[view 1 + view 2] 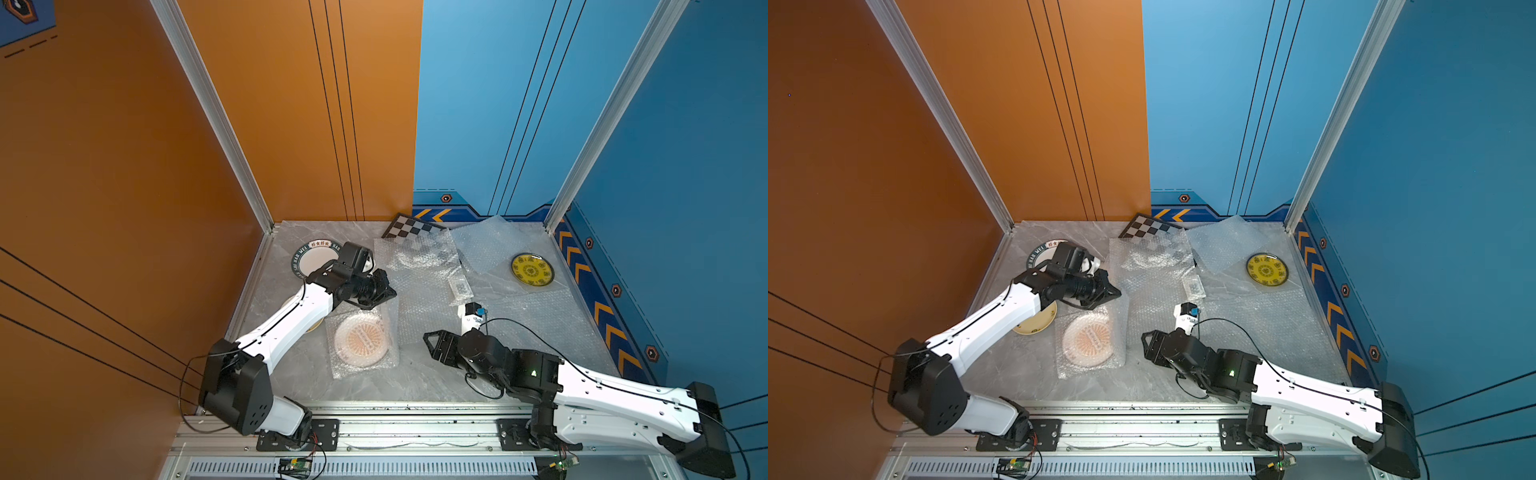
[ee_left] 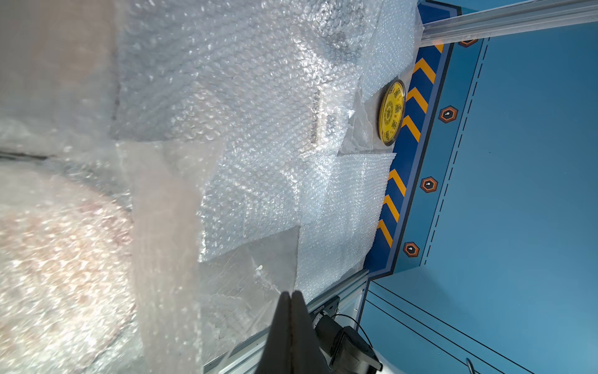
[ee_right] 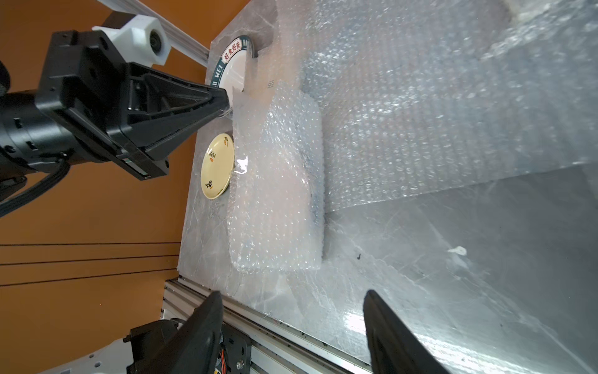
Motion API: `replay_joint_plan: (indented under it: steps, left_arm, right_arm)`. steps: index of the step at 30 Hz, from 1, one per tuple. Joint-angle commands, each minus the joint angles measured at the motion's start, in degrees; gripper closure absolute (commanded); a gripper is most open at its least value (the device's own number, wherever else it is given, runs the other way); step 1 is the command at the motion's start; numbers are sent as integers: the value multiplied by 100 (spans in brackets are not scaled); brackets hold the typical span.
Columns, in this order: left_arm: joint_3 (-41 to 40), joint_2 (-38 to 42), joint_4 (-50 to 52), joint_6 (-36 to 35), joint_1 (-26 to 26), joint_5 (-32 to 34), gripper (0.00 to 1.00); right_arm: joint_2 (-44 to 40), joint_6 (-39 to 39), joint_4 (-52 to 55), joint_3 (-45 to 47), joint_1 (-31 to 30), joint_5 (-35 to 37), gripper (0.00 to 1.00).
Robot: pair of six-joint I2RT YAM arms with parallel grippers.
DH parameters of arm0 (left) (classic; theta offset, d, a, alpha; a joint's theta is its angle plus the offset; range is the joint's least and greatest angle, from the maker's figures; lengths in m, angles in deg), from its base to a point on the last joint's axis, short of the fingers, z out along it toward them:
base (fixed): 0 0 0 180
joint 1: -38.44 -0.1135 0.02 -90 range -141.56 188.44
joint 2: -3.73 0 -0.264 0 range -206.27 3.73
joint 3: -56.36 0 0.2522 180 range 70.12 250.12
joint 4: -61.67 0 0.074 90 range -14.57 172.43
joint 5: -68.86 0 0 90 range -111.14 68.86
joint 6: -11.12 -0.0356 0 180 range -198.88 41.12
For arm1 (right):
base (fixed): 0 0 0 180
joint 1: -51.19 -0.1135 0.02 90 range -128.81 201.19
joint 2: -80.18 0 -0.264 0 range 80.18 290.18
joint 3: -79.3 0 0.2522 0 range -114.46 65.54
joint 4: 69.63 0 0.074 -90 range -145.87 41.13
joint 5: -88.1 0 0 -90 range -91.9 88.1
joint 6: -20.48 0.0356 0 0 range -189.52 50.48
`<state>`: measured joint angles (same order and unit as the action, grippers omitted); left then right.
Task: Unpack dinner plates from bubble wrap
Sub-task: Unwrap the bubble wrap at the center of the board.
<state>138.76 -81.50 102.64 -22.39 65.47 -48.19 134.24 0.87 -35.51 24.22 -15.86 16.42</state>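
Note:
A white plate with an orange sunburst (image 1: 361, 340) (image 1: 1088, 340) lies inside a sleeve of bubble wrap (image 3: 278, 181) on the near-left part of the table. My left gripper (image 1: 390, 293) (image 2: 291, 293) is shut on that sleeve's thin far corner, and the flap stands up from the plate. To the right of the sleeve my right gripper (image 1: 429, 347) (image 3: 291, 293) is open and apart from it, holding nothing. A yellow patterned plate (image 1: 532, 270) (image 2: 392, 113) lies bare at the far right. A green-lettered plate (image 1: 311, 257) and a cream plate (image 1: 1038, 322) lie at the left, partly under my left arm.
Loose bubble wrap sheets (image 1: 419, 266) (image 1: 519, 324) cover the middle and right of the marble table (image 1: 415, 382). A checkerboard (image 1: 409, 228) leans at the back wall. A small white box (image 1: 460, 287) lies among the sheets. An aluminium rail (image 1: 415, 419) runs along the front edge.

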Motion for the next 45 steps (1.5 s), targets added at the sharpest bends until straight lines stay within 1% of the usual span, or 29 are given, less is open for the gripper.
replay_joint_plan:
  steps: [1,5,7,12,13,14,17,20,25,28,31,33,36,37,40,45]
  left_arm:
    - [358,-364,-160,54,184,69,87]
    - [463,-810,-496,294,341,-136,76]
    - [575,-975,-648,383,415,-244,66]
    - [1205,-1379,-1055,369,729,-643,29]
    - [1406,-1469,-1050,285,804,-712,19]
    - [1607,-1553,-1050,188,874,-801,3]
    - [2149,-1803,-690,-178,1026,-919,2]
    - [2490,-2001,-203,-510,1077,-921,2]
    - [2386,-2168,-40,-552,1085,-1028,2]
    - [2228,-2207,-43,-559,1103,-1003,2]
    - [2156,-2245,-40,-613,1101,-952,2]
    - [2169,-2285,-40,-630,1103,-934,2]
    - [2180,-2289,-39,-633,1087,-842,2]
    - [2186,-2305,-34,-630,1085,-825,2]
    - [2189,-2348,-38,-596,1077,-843,2]
    - [2205,-2419,13,-578,1086,-832,2]
  right_arm:
    - [-243,347,610,200,94,269,29]
    - [-473,353,926,216,248,260,28]
    - [-615,370,1036,262,369,235,28]
    - [-952,388,1326,385,684,190,27]
    - [-991,383,1367,401,758,154,27]
    - [-1010,369,1395,422,812,103,27]
    - [-948,307,1483,356,903,57,27]
    - [-730,206,1506,207,900,1,27]
    - [59,-400,1414,-496,658,-115,29]
    - [634,-859,905,-898,491,-285,33]
    - [1145,-1089,54,-1000,456,-433,42]
    - [1522,-1241,-542,-1000,518,-595,51]
    - [2173,-1420,-1146,-1001,724,-846,78]
    - [2384,-1413,-1321,-977,829,-945,84]
    - [2771,-1336,-1781,-808,1041,-1090,90]
    - [3081,-1128,-2014,-532,1245,-1166,92]
